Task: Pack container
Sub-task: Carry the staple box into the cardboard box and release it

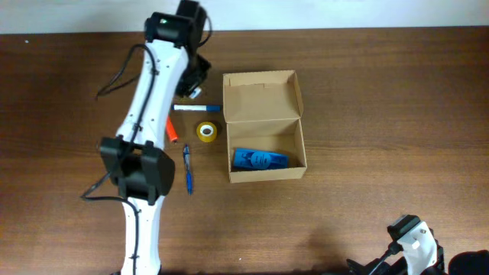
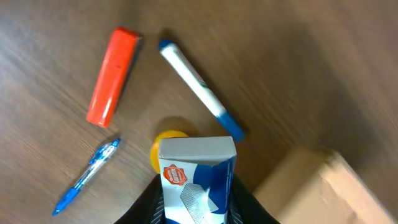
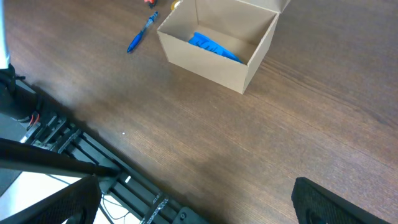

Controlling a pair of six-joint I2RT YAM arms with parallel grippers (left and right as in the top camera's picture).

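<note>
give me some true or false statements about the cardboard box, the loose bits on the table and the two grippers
1. The tan cardboard box has its flap lid open. True.
2. That box is empty. False: a blue packet lies inside it.
3. The left gripper is shut on a small blue and white carton. True.
4. The yellow tape roll is packed in the box. False: it lies on the wooden table beside the box.
5. The right gripper holds the blue ballpoint pen. False: it is open and empty, and the pen lies on the table.
</note>
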